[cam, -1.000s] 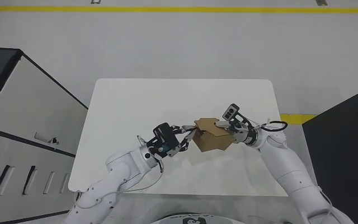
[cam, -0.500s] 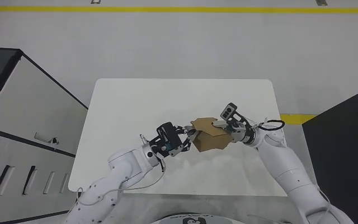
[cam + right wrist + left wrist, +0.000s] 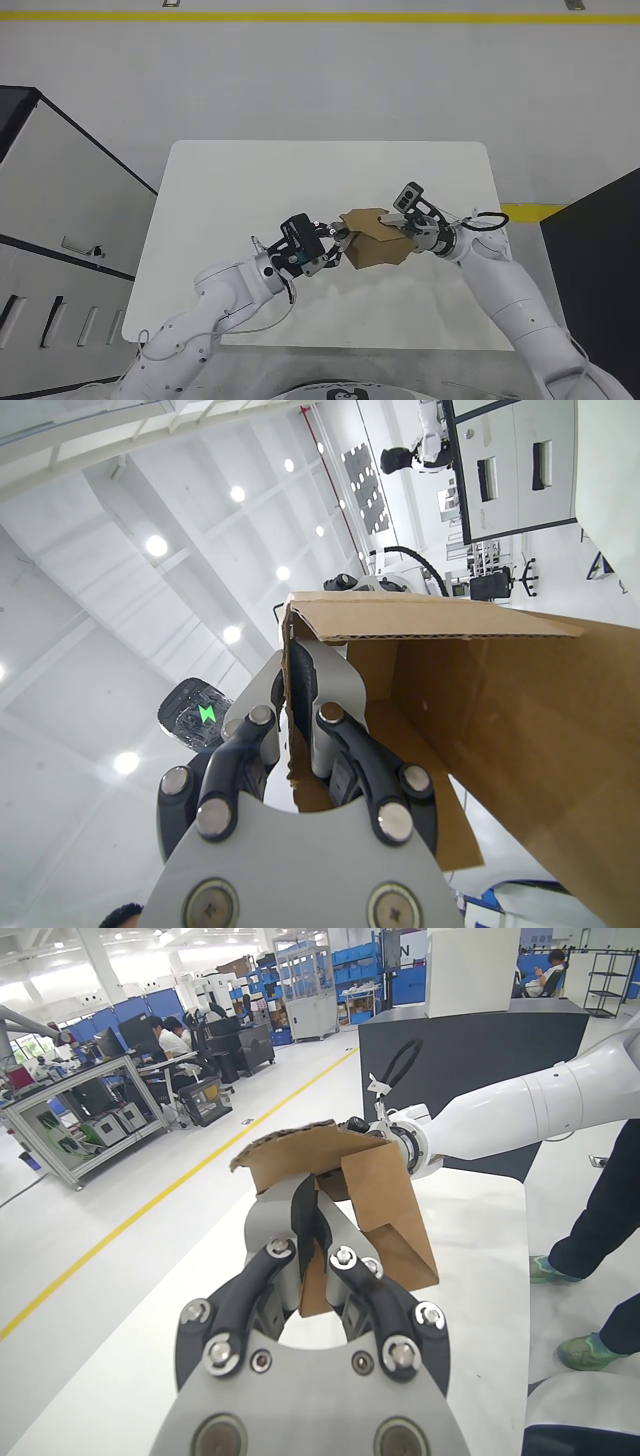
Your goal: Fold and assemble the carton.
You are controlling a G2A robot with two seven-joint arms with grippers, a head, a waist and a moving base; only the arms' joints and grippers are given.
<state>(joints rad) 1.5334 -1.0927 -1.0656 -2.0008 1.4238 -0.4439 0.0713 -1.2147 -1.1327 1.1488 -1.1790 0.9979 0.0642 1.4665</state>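
Note:
A brown cardboard carton (image 3: 374, 241), partly folded with loose flaps, hangs just above the white table (image 3: 230, 190) between both arms. My left gripper (image 3: 338, 243) is shut on a flap at the carton's left side; in the left wrist view the flap (image 3: 312, 1273) sits pinched between the two fingers of the left gripper (image 3: 314, 1215). My right gripper (image 3: 397, 231) is shut on the carton's right wall, and in the right wrist view the corrugated edge (image 3: 289, 710) runs between the fingers of the right gripper (image 3: 295, 680). The carton's open inside (image 3: 500, 720) faces that camera.
A grey cabinet (image 3: 50, 220) stands left of the table and a dark cabinet (image 3: 600, 260) to its right. A person's legs (image 3: 595, 1248) stand beside the table's near right corner. The table's rear and left parts are bare.
The right gripper and the carton shifted slightly left and toward the table's middle. The left arm closed in on the carton. Grips are unchanged.

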